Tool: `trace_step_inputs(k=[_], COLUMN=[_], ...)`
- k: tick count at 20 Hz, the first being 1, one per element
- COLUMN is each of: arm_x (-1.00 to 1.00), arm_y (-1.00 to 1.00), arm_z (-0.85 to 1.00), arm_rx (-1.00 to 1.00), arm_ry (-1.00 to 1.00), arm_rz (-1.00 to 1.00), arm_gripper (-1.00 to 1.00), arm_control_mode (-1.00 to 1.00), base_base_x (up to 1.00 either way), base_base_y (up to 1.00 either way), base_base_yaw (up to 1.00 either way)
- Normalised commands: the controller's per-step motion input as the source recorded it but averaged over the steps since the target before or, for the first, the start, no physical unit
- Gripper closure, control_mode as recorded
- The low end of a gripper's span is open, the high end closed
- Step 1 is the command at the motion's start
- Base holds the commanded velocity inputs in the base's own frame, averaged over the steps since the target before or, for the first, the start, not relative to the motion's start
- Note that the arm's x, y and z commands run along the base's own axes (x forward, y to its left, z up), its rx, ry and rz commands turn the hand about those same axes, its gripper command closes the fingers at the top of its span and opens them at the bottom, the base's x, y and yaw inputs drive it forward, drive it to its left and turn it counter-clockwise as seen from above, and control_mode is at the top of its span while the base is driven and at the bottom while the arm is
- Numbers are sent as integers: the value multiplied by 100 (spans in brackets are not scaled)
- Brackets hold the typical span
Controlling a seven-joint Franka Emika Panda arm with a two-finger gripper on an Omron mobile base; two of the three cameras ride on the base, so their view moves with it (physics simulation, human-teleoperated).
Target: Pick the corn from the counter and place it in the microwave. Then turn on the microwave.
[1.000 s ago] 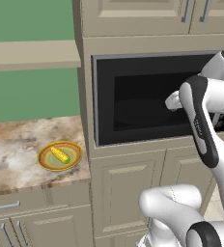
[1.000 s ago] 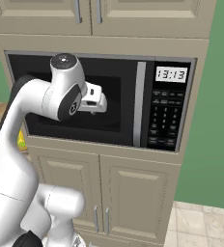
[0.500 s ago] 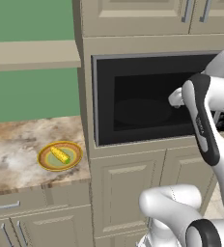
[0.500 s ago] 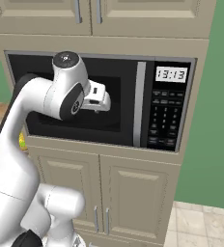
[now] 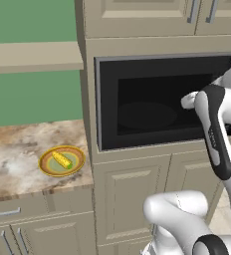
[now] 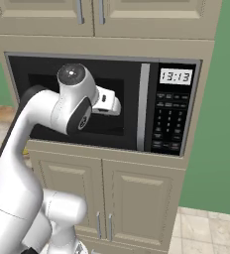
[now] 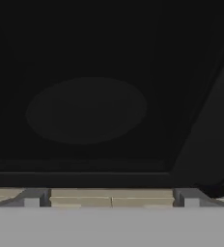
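One cob of corn (image 5: 61,160) is the only item to move, and it lies on a round yellow-rimmed green plate (image 5: 46,169) on the marbled counter (image 5: 18,149), well to the left of the microwave (image 5: 152,104) and well apart from the arm.

Gripper (image 6: 112,102): raised in front of the dark microwave glass, pointing into it. Fingers spread wide, nothing between them. In the hand view the faint oval of the turntable (image 7: 86,111) sits behind the dark pane, with the cabinet fronts below.

Microwave: the long silver handle (image 6: 143,106) stands upright between glass and button panel (image 6: 168,124); the clock display (image 6: 176,76) is lit. From these angles I cannot tell for certain whether the door is shut or swung open; the right base view suggests it is closed.

Judgement on progress: pick not yet begun; corn untouched, nothing in the cavity.

Risks from here:
- If the door is shut, the hand so close to the glass could strike it on any forward move.
- Reaching left for the corn means a wide swing; the elbow may clip the microwave frame or the cabinet edge.
- The cob is small and round and rests in a shallow dish; a grip off its middle could roll it away or tip the plate.
- The tan shelf (image 5: 33,55) overhangs the counter and limits a high approach.
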Motion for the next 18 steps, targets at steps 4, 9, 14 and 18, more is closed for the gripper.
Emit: trace_step_inputs(k=[4, 9, 14, 18], arm_x=[-1, -5, -14, -18], arm_y=[-25, -26, -24, -17], arm_z=[0, 0, 0, 0], arm_rx=[0, 0, 0, 0], arm_ry=[-11, -11, -13, -16], arm_rz=[-1, 0, 0, 0], arm_gripper=[-100, -100, -100, -100], arm_control_mode=[-100, -100, -100, -100], base_base_x=[0, 0, 0, 0], base_base_y=[0, 0, 0, 0], base_base_yaw=[0, 0, 0, 0])
